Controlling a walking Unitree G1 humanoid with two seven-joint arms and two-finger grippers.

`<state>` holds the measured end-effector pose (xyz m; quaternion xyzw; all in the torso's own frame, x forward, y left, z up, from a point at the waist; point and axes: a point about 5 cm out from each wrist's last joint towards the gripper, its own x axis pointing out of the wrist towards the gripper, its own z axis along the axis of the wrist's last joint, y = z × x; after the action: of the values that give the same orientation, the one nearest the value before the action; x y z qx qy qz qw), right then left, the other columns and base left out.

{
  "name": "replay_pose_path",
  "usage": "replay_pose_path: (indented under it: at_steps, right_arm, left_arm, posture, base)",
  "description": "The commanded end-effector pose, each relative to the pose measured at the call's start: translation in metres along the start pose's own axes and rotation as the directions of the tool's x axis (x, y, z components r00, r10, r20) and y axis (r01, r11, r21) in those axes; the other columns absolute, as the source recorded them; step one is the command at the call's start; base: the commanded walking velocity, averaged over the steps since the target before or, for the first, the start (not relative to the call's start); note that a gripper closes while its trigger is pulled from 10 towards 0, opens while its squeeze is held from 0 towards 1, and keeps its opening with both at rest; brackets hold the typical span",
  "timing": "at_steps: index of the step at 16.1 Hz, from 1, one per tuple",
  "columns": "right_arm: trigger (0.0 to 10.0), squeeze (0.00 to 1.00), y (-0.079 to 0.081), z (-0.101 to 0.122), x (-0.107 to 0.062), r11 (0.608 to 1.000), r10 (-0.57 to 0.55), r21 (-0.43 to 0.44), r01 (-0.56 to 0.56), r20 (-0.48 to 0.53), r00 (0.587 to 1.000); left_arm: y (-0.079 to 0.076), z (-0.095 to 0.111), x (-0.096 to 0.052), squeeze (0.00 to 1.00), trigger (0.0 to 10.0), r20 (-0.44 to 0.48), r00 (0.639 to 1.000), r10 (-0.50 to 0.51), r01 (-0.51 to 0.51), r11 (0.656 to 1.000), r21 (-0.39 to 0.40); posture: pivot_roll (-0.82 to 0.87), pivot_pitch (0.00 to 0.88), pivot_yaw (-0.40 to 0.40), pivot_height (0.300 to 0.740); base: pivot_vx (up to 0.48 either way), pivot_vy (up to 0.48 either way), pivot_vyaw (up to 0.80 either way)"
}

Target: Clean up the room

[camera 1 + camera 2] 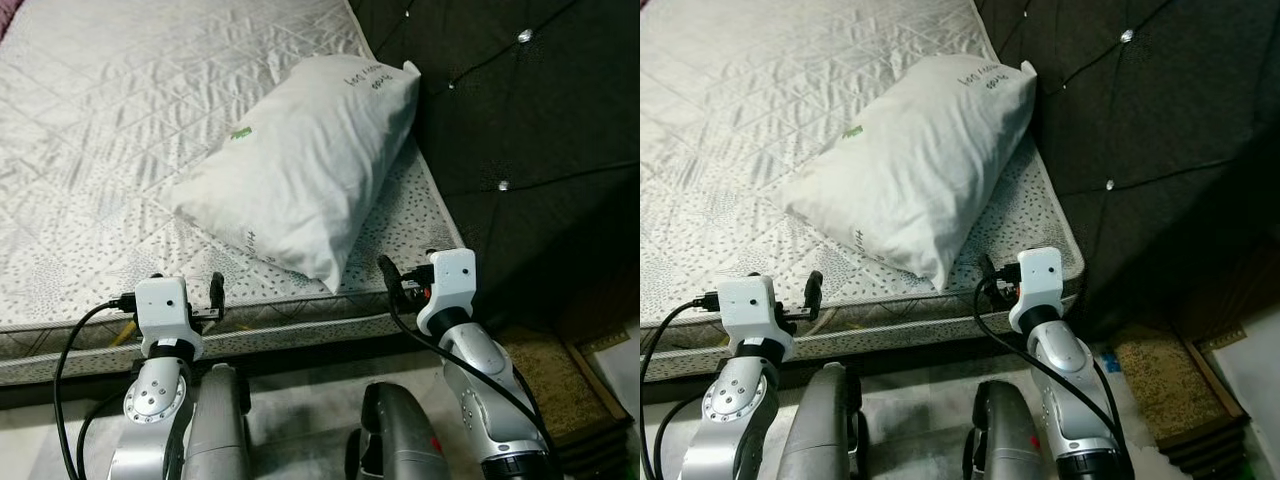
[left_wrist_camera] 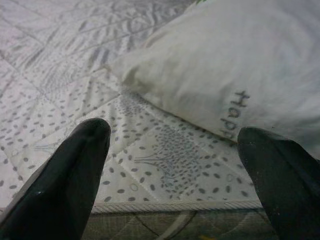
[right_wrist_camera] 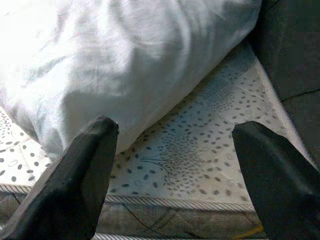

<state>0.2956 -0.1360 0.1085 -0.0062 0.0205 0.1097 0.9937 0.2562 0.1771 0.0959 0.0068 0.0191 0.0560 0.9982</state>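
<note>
Left wrist view looks along two black fingers [image 2: 75, 175] spread wide apart with nothing between them. Past their tips lies the white pillow [image 2: 230, 65], a little way off and not touching them. It rests flat on the spotted mattress [image 2: 150, 160], near the mattress edge and close to the dark padded headboard [image 1: 520, 120]. The left gripper [image 1: 215, 290] hovers just before that mattress edge. The right gripper [image 1: 990, 272] is held out the same way, and its fingers [image 3: 80, 180] are wide open too and hold nothing. The pillow's near corner sits just beyond and between the two grippers. I think the pillow is light and very soft. It will squash and sag when it is pinched, and it will not break. The cloth looks a bit smooth, so a tiny pinch may slip off. A good place to grab looks like the puffy edge closest to the fingertips. The corner is thin and may pull out. Both grippers, one on each side of that near end, would hold it best, so it does not flop down.
</note>
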Motion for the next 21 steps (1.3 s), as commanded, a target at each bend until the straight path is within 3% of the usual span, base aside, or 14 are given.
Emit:
replay_pose_path:
  at_steps: [1,5,11,13,16,21]
  right_arm:
    - [10.0,0.0,0.0004,-0.0018,-0.0028,1.0,0.007,-0.001,-0.007,0.0,1.0]
    - [10.0,0.0,0.0017,-0.0026,-0.0046,1.0,0.019,0.018,-0.019,0.002,1.0]
    - [10.0,0.0,0.0038,-0.0024,-0.0047,0.999,0.043,-0.007,-0.043,0.004,0.999]
    - [10.0,0.0,0.0058,0.0001,-0.0042,0.996,0.066,-0.053,-0.065,0.018,0.998]
    - [10.0,0.0,0.006,0.0014,-0.0031,0.998,0.063,-0.032,-0.062,0.026,0.998]
    - [10.0,0.0,0.0048,0.0052,-0.0013,0.999,0.033,-0.019,-0.032,0.05,0.998]
  left_arm:
    - [0.0,-0.0024,-0.0031,0.0,10.0,-0.016,1.0,-0.009,0.009,1.0,-0.01]
    - [-0.0024,-0.0024,-0.0043,0.0,10.0,-0.02,1.0,-0.012,0.012,1.0,-0.021]
    - [-0.0003,0.0003,-0.0051,0.0,10.0,-0.008,1.0,0.011,-0.012,1.0,-0.027]
    - [-0.0003,0.0011,-0.0049,0.0,10.0,-0.003,1.0,0.006,-0.006,0.999,-0.032]
    - [-0.0008,0.0018,-0.0043,0.0,10.0,0.001,1.0,0.004,-0.004,0.999,-0.034]
    - [-0.0006,0.0004,-0.0034,0.0,10.0,0.0,1.0,0.0,0.0,0.999,-0.037]
  posture:
    - [0.0,0.267,-0.046,0.551]
    - [0.0,0.279,-0.046,0.514]
    - [0.01,0.283,-0.049,0.514]
    - [0.01,0.282,-0.05,0.514]
    - [0.0,0.278,-0.05,0.514]
    - [0.0,0.258,-0.055,0.514]
  base:
    - [0.281,0.0,0.0]
    - [0.21,0.0,0.0]
    - [0.0,0.0,0.0]
    - [0.0,0.0,0.73]
    - [0.269,0.0,0.65]
    - [0.286,0.0,0.0]
